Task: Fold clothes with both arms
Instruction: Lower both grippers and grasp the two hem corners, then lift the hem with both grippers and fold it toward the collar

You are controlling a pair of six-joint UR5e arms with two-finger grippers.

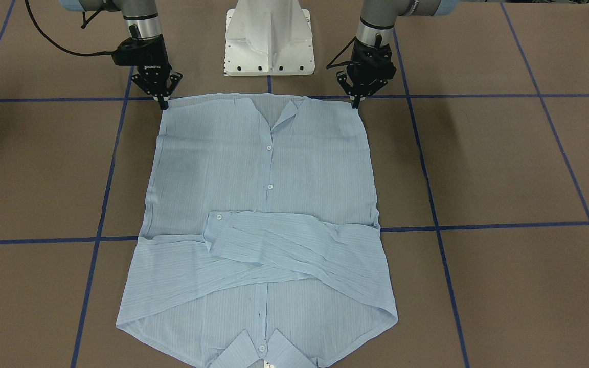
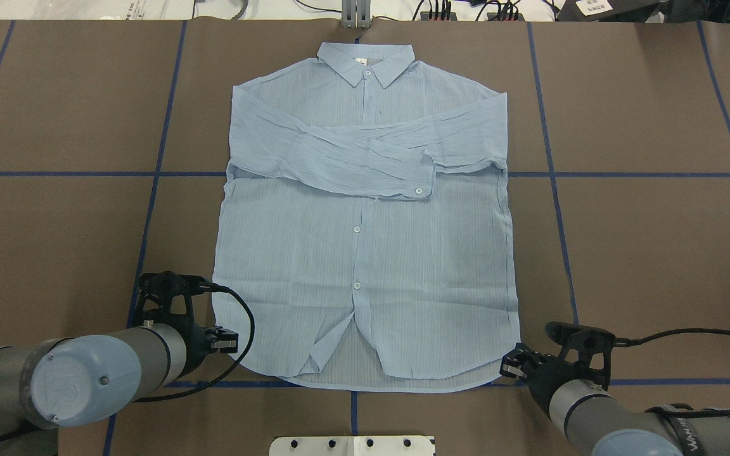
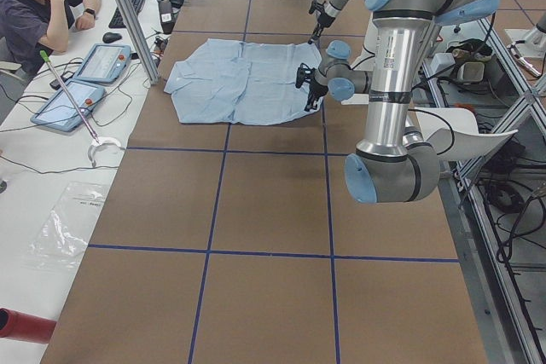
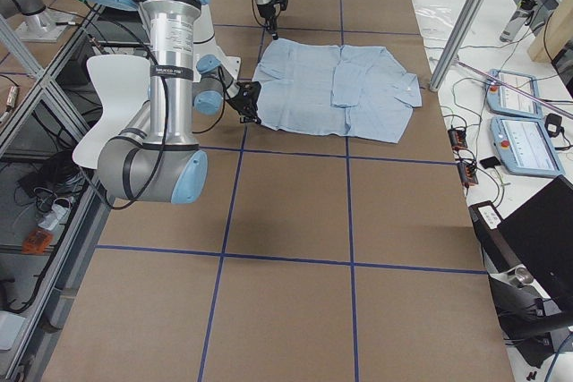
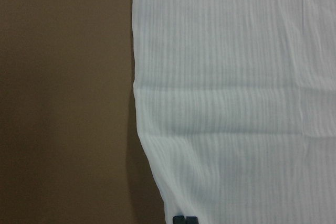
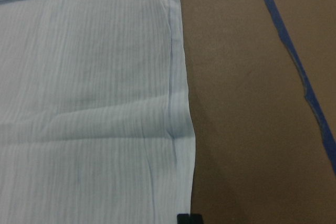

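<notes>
Front view: shirt point(image 1: 253, 194) flat mid-frame on worktop point(image 1: 504, 168), sleeves point(image 1: 294, 240) crossed. Left claw point(image 1: 358, 105) upper right, right claw point(image 1: 163, 105) upper left, each pinched together on a hem corner. Overhead: collar point(image 2: 366, 63) top centre. Wrist views: thin, limp, light cloth, probably slippery. Best held at the hem corners.

The wide brown counter point(image 2: 54, 221) shows bare on both sides of the thin pale-blue shirt point(image 2: 365, 253), so there is lots of room to pass there. The left black gripper point(image 1: 356, 105) and the right black gripper point(image 1: 163, 105) stand at the shirt's two near corners, jaws pinched together on the hem. Between them sits the white blocky robot base point(image 1: 269, 41), close to the hem. The crossed sleeves point(image 2: 365, 152) make a low bump. Past the collar stands a grey metal post point(image 2: 353, 12). Black cables point(image 2: 244, 329) loop beside each gripper.
</notes>
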